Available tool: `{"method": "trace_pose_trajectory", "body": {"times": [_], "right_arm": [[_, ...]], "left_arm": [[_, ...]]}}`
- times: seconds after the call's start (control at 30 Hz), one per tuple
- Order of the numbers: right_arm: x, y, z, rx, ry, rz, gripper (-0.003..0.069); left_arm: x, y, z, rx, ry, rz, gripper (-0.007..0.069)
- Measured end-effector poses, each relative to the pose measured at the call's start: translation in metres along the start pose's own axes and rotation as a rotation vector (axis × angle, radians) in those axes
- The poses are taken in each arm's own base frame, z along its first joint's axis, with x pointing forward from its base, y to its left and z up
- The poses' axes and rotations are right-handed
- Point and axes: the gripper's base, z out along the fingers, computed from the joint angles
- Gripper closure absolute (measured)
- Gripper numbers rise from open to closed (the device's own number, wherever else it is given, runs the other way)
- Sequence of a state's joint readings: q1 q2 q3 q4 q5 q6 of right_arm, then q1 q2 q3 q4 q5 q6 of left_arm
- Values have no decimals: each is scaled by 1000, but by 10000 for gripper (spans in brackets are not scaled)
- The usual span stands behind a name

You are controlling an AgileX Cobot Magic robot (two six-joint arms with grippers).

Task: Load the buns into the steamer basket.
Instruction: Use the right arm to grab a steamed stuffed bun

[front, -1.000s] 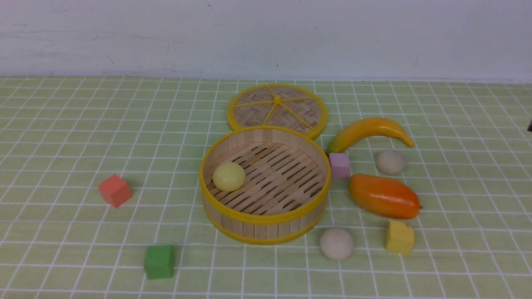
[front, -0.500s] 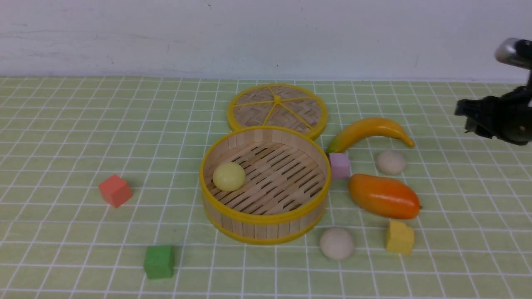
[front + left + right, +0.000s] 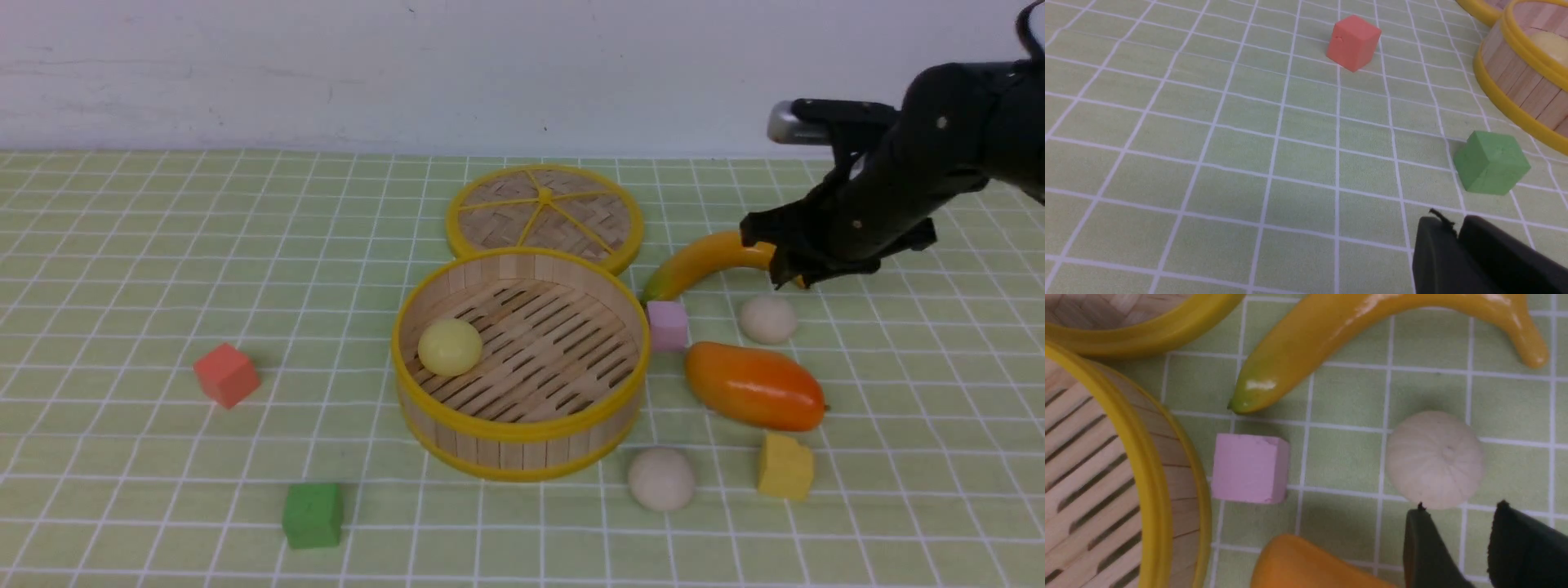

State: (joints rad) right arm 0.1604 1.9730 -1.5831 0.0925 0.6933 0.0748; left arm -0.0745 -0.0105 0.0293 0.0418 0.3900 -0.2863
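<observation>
Right hand (image 3: 790,273) hovers right of centre in the front view, fingers a little apart and holding nothing, just above the beige bun (image 3: 767,318) in the frame. That bun sits on the table (image 3: 122,245) with clear cloth all round it. It's smooth, domed and faintly pleated on top, and we'd judge it light and probably a bit squashy, so a pinch taken too high could send it rolling or popping out. We'd take it low, across its widest girth. The gap between the fingers looks narrower than the bun, so we'd want it wider first.

Moving outward: banana (image 3: 710,257) just above it in the frame, mango (image 3: 755,385) just below, pink cube (image 3: 668,325) to its left, none touching it. Further left sits the steamer basket (image 3: 522,429), with the yellow bun (image 3: 450,347) already on its slats. A second beige bun (image 3: 661,478) lies at lower centre, just outside the basket wall. Left hand (image 3: 1457,228) has its fingers together, empty, near the green cube (image 3: 1492,163).
</observation>
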Motion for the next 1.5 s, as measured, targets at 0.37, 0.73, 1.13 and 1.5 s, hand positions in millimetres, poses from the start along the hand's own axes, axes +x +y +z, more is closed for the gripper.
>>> {"method": "trace_pose_trajectory", "body": {"times": [0.37, 0.73, 1.13, 1.5], "right_arm": [[5, -11, 35, 43, 5, -9, 417], [-1, -13, 47, 47, -81, -28, 417], [4, -14, 60, 50, -64, -28, 417], [4, -14, 60, 52, -61, -28, 534]], "left_arm": [[0, 0, 0, 0, 0, 0, 541], [0, 0, 0, 0, 0, 0, 531], [0, 0, 0, 0, 0, 0, 518], [0, 0, 0, 0, 0, 0, 510]]}}
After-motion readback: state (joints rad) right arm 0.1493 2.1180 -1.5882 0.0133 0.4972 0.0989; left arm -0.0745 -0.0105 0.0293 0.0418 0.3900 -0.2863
